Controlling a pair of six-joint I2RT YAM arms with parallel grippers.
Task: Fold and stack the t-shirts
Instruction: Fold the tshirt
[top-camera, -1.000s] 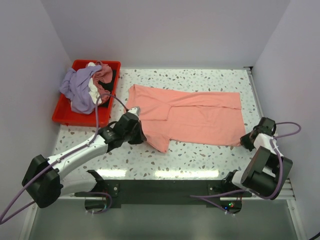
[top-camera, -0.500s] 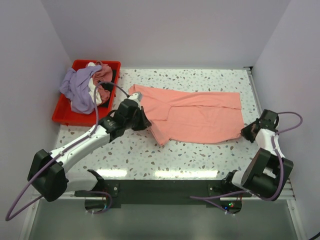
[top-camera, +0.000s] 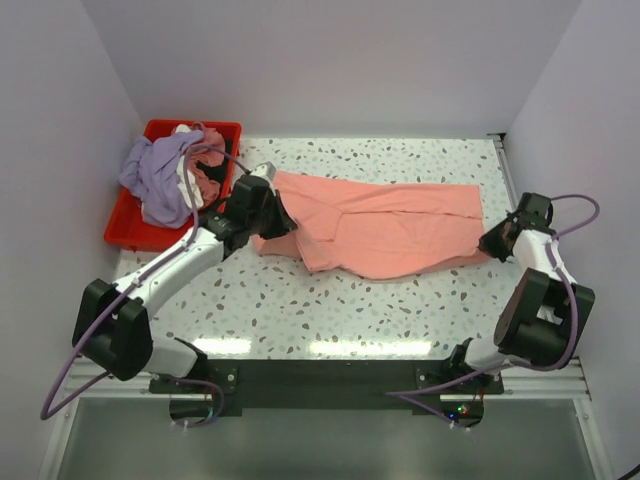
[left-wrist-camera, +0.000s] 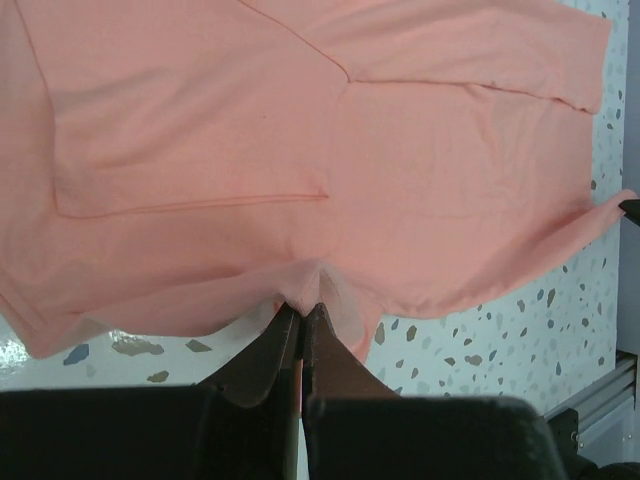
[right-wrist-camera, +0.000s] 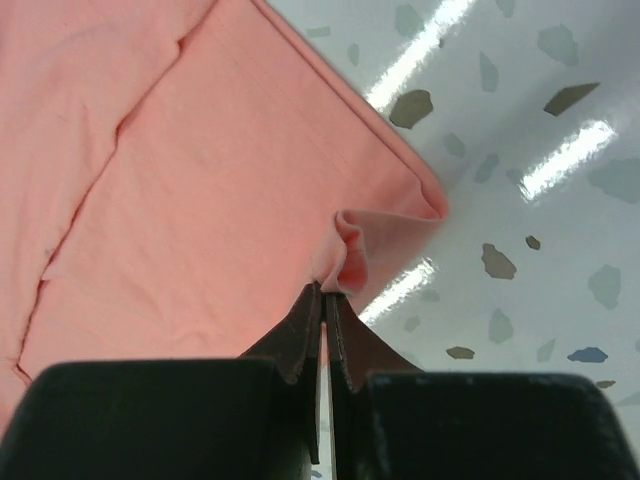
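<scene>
Salmon-pink cloth is seen stretched across the middle of the speckled table (top-camera: 330, 310): the salmon-pink t-shirt (top-camera: 390, 225) is laid lengthwise from left to right, partly doubled over, with a diagonal fold line running across its upper layer. Its left end is found just beside the red bin (top-camera: 125, 225); its right end reaches close to the table's right edge.

The left gripper (top-camera: 268, 215) is placed at the shirt's near left edge. In the left wrist view, the left gripper (left-wrist-camera: 300, 312) is shown with its jaws pressed together and a small peak of the salmon-pink t-shirt (left-wrist-camera: 300, 150) nipped between the tips. The hem on either side of the pinch is raised a little off the table.

The right gripper (top-camera: 492, 245) is set at the near right corner of the shirt. From the right wrist camera, the right gripper (right-wrist-camera: 322, 292) is seen closed tight as well, with a small bunched fold of the salmon-pink t-shirt (right-wrist-camera: 200, 170) caught between its tips, just inside the corner. The corner itself is curled over onto the table beside the pinch.

At the far left, the red bin is filled with a loose heap. A lavender t-shirt (top-camera: 155, 180) is draped over its near and left rim, a white t-shirt (top-camera: 187, 180) is tucked beside it, and a dusty-rose t-shirt (top-camera: 210, 150) is bunched toward the far right of the bin.
</scene>
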